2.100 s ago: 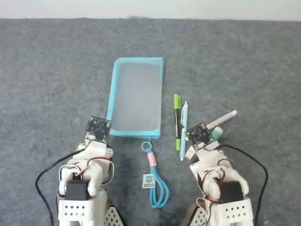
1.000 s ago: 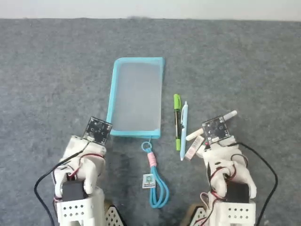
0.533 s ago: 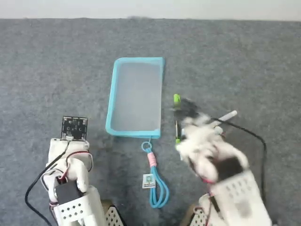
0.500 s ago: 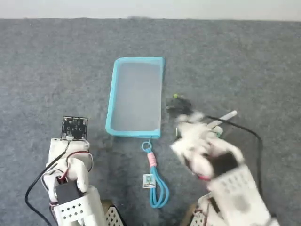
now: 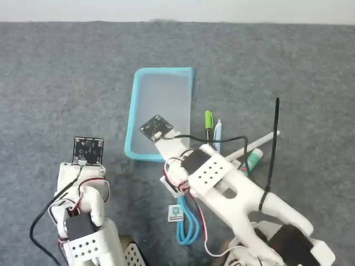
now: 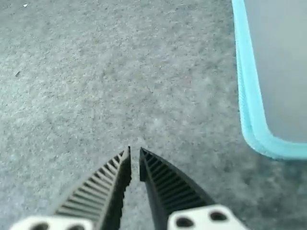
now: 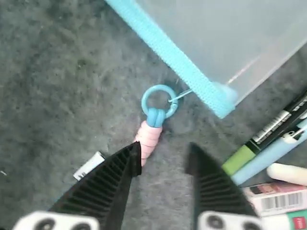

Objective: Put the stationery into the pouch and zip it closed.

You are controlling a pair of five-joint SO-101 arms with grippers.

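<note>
**A:** Quick rundown. The see-through plastic pouch with light-blue zip edging [image 5: 161, 102] lies flat on the grey felt table [image 5: 66, 72], with its short zip end toward the arms. The stationery is all outside it, just beside its right long edge. There's a green marker pen [image 5: 208, 122] with a pale blue pen [image 5: 217, 132] touching it. A white pen [image 5: 263, 138] lies slanted further out, next to a small white-and-teal item [image 5: 254, 160].

**B:** And the grippers?

**A:** The right gripper [image 7: 163, 155] is partly open with nothing in it. It hovers over the pink sleeve [image 7: 147, 139] of the blue cord strap [image 5: 188, 224], which hangs off the blue ring [image 7: 159, 101] at the pouch's corner. One fingertip is right by the sleeve, but I can't tell if it's touching. The left gripper [image 6: 135, 155] has its fingers squeezed together with barely a sliver between them. It's holding nothing and sits over bare felt near the pouch's left edge.

**B:** Zip open or closed?

**A:** Honestly can't tell.
</note>
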